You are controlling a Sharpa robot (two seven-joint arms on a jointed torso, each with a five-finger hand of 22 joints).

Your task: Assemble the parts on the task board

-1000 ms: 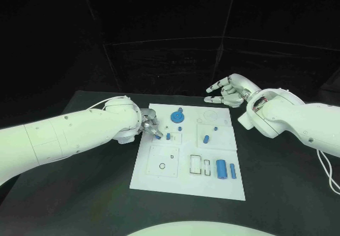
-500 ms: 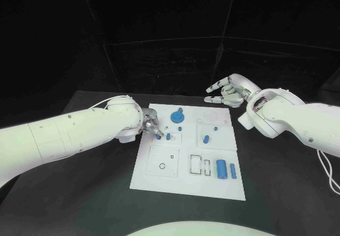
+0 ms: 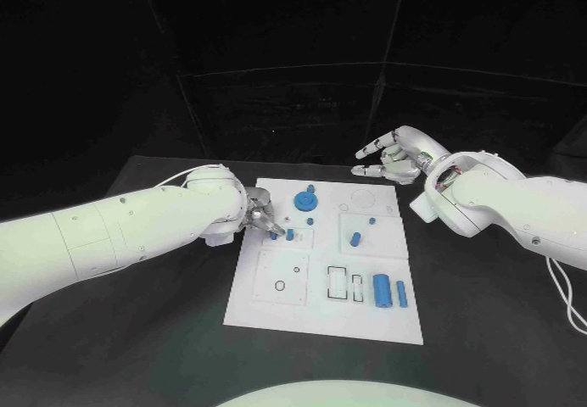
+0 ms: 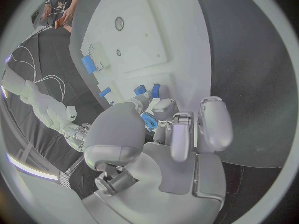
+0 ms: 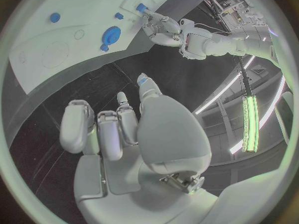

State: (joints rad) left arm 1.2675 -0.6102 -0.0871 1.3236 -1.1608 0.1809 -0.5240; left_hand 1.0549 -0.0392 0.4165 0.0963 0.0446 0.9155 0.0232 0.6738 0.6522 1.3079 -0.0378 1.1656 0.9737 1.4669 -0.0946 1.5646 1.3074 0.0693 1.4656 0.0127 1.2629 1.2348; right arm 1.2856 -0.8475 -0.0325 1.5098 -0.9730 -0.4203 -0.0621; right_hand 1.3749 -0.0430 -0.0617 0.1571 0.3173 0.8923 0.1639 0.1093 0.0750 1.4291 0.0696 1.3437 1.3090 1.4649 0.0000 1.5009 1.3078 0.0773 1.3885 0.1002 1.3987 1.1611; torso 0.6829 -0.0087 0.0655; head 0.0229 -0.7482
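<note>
Left hand (image 3: 259,217) fingertips touch a small blue part (image 3: 271,236) on the task board (image 3: 321,320).

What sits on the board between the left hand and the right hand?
In the head view, the large round blue part lies on the task board between the left hand and the right hand, then a bare circular outline.

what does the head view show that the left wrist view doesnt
Head view alone: the whole task board, the blue cylinder near its front edge, and the right hand, empty and raised beyond the board's far edge.
Left wrist view alone: a close look at the left hand's fingertips at a small blue part.
Both: the left hand at the board, with blue parts beside it.
</note>
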